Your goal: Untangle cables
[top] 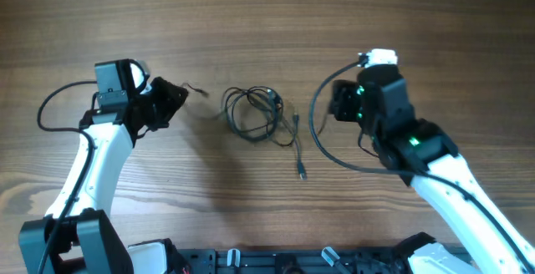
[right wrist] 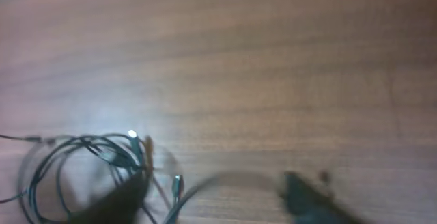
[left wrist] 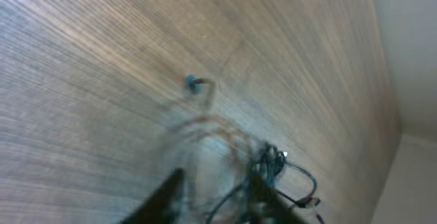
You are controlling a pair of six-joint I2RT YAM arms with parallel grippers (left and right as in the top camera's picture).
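A: Left gripper (top: 177,98) logged first. In the wrist view its 2 fingers are seen apart, heavily blurred. Nothing is seen clamped between them.
B: Any contact?
A: None can be confirmed. From overhead a thin dark cord tip (top: 195,87) is seen just beside the fingertips. Whether it is touched cannot be told.
B: Right gripper (top: 338,104)?
A: Its jaws are spread wide and nothing is gripped. It is held to the right of the loops, with a loose strand seen just by its fingertips.
B: The cables themselves?
A: Thin black cords, laid in loose overlapping loops on the table (top: 251,23) between the 2 grippers. 1 strand is trailed toward the near edge and ends in a small plug (top: 302,172).
B: Surface and room?
A: A flat, matte, wood-grain top. Bare wood is seen on all sides of the loops and the far half is open. The arm bases (top: 251,261) are set along the near edge.
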